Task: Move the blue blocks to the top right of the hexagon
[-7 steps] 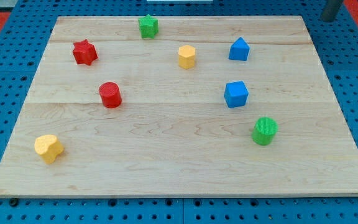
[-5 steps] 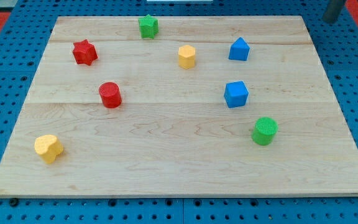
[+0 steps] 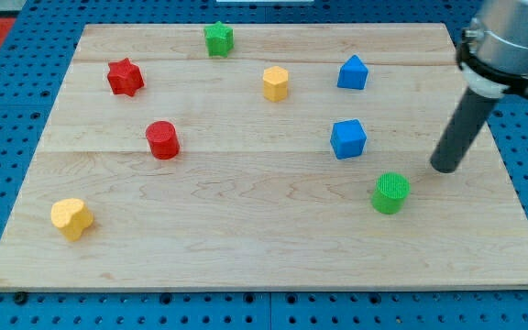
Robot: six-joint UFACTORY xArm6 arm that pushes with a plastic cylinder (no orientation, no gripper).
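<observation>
A yellow hexagon block (image 3: 276, 83) sits near the top middle of the wooden board (image 3: 246, 247). A blue triangular block (image 3: 353, 72) lies to its right. A blue cube (image 3: 347, 139) lies lower, right of centre. My tip (image 3: 445, 170) rests on the board at the right, well to the right of the blue cube and slightly lower, and up and right of a green cylinder (image 3: 390, 193). It touches no block.
A green star block (image 3: 218, 38) sits at the top edge. A red star block (image 3: 125, 77) and a red cylinder (image 3: 162, 140) lie on the left. A yellow heart-like block (image 3: 71, 218) lies at the lower left.
The rod has moved across from the top right corner to the board's right side, beside the green cylinder. No block has moved.
</observation>
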